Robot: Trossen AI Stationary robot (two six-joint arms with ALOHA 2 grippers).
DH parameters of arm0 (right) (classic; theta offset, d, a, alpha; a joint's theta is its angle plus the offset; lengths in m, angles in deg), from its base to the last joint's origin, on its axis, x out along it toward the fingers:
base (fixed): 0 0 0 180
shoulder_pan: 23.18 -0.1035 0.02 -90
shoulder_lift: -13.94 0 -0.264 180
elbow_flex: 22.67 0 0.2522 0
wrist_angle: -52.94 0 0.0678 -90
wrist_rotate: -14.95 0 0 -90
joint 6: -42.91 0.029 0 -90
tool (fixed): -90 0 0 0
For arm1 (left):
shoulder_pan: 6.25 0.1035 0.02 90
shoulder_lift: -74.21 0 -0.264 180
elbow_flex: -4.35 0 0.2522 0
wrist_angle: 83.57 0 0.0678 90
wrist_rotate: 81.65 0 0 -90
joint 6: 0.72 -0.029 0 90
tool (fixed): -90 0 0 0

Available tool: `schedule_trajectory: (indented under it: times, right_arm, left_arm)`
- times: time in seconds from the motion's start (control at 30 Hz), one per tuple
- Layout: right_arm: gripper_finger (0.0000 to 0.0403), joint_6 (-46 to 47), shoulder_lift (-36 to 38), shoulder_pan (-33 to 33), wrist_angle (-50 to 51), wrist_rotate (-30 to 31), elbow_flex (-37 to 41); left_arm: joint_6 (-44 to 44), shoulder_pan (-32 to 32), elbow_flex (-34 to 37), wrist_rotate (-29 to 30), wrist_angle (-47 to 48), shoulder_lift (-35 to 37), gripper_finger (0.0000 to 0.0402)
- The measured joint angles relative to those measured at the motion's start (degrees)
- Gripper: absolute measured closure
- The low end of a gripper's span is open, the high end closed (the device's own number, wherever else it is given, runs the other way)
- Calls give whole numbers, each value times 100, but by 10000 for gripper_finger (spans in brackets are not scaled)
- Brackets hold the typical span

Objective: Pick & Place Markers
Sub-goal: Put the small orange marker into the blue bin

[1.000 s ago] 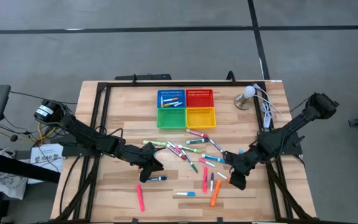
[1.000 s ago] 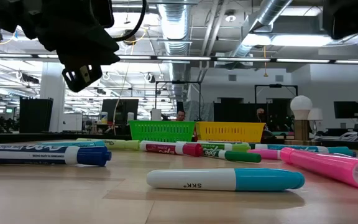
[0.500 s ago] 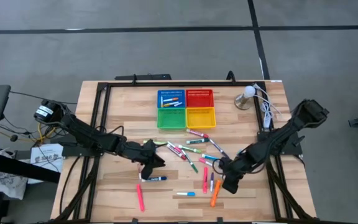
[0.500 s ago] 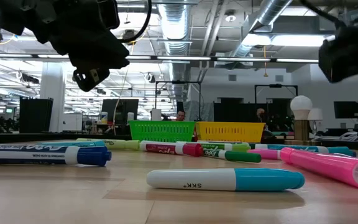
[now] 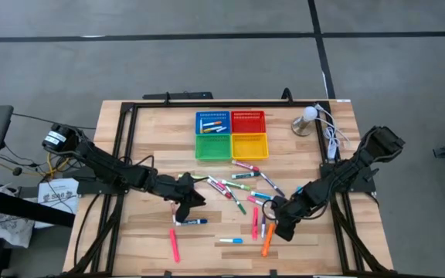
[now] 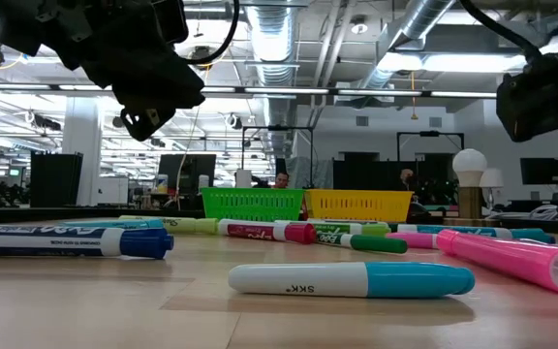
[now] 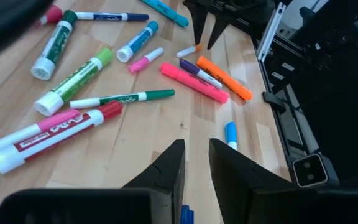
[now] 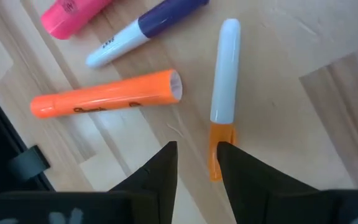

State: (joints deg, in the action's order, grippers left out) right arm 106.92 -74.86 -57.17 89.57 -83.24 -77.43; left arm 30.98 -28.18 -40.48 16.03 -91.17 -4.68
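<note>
1. wooden table (image 5: 149,123) with a black frame, standing on grey floor; an office space with ceiling pipes shows beyond it in the low view.
2. four mesh baskets (image 5: 231,134) sit in a square at the far middle: blue, red, green, yellow. a few markers lie in the blue one.
3. markers (image 5: 238,185) are scattered across the middle and near right of the table, in pink, green, blue, orange and purple.
4. right gripper (image 5: 275,226) is low over the near-right group. its fingers stand a little apart, straddling the orange end of a white-and-orange marker (image 8: 223,115), not yet closed on it. an orange highlighter (image 8: 107,102) lies just beside.
5. left gripper (image 5: 182,208) hangs above the table left of the scatter, fingers nearly together with a narrow gap, holding nothing. a blue-capped marker (image 5: 194,222) lies just near of it.
6. a small lamp (image 5: 307,116) stands at the far right.
</note>
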Motion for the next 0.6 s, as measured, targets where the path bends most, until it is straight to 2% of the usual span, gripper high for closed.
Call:
schedule_trajectory:
  times: [0.27,0.6]
  right_arm:
    - [290,-1,-308,1,76,164,-7]
    - [290,7,-297,-4,153,315,-4]
  left_arm:
    - [-149,74,-2,-4,-13,0,329]
    - [-190,117,-2,-4,-42,0,329]
